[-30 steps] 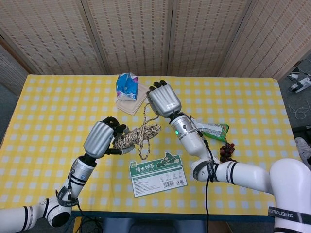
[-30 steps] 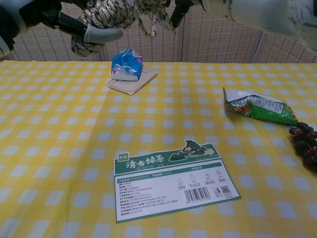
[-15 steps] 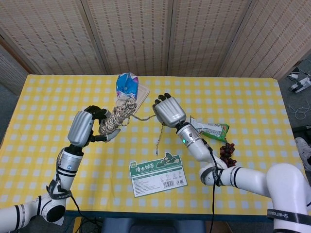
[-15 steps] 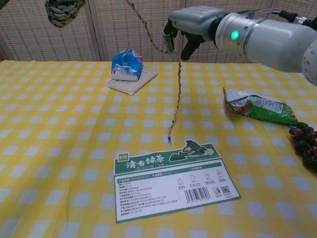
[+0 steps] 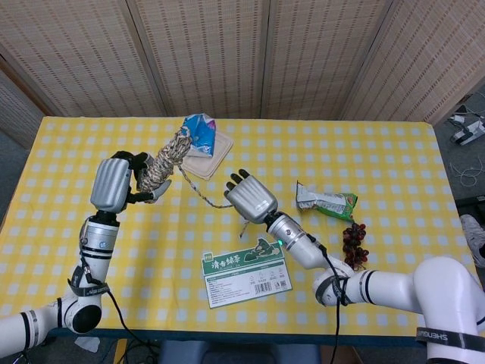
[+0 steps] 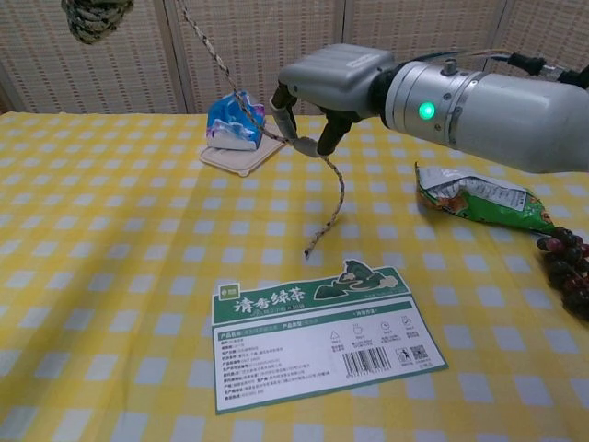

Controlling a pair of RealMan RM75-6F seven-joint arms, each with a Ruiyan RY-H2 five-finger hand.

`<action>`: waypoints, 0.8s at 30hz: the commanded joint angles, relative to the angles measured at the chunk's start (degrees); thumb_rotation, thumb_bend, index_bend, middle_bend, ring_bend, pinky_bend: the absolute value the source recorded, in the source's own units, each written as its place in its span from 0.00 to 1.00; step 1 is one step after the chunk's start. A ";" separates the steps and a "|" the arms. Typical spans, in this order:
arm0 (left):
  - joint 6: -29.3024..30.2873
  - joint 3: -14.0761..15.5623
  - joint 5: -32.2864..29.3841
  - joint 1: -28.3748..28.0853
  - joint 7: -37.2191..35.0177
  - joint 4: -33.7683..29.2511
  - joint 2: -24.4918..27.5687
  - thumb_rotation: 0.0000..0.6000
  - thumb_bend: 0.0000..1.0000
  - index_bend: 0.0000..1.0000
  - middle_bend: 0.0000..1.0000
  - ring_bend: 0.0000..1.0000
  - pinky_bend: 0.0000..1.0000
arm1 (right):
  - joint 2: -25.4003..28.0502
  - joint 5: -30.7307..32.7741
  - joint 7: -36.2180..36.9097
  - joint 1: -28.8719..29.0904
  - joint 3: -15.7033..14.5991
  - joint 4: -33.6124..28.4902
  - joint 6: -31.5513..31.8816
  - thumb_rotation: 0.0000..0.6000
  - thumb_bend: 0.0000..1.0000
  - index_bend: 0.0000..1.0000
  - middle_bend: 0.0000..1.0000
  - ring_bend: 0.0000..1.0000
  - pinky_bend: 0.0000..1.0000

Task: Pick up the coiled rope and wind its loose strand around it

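The beige braided coiled rope is held above the yellow checked tablecloth, its long axis slanting from lower left up to the right toward the blue crumpled packet on the cream tray. Its loose strand runs down and rightward to the right hand, then dangles, its end just above the cloth. Since half a second ago, the left hand has drawn the coil further left and the right hand has dropped lower, toward the green-and-white tea label card. The left hand's fingers are clenched around the coil; the right hand's curled fingers grasp the strand.
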 commanded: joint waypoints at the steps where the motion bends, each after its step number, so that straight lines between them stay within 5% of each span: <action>1: -0.03 -0.82 -6.87 -1.38 8.52 2.19 -0.96 0.64 0.23 0.74 0.85 0.68 0.41 | 1.91 -1.45 -3.26 0.43 0.44 -4.10 1.08 1.00 0.41 0.65 0.40 0.23 0.22; 12: 0.03 2.07 -13.35 -3.90 24.29 7.50 -3.08 0.67 0.23 0.75 0.87 0.68 0.42 | 3.91 -1.38 -11.85 1.07 3.09 -12.68 5.31 1.00 0.41 0.65 0.42 0.24 0.22; 24: -1.02 9.22 -4.48 -3.27 25.44 6.02 -3.99 0.80 0.23 0.75 0.87 0.68 0.42 | 3.10 1.48 -13.14 3.98 8.11 -11.44 5.68 1.00 0.41 0.66 0.42 0.24 0.22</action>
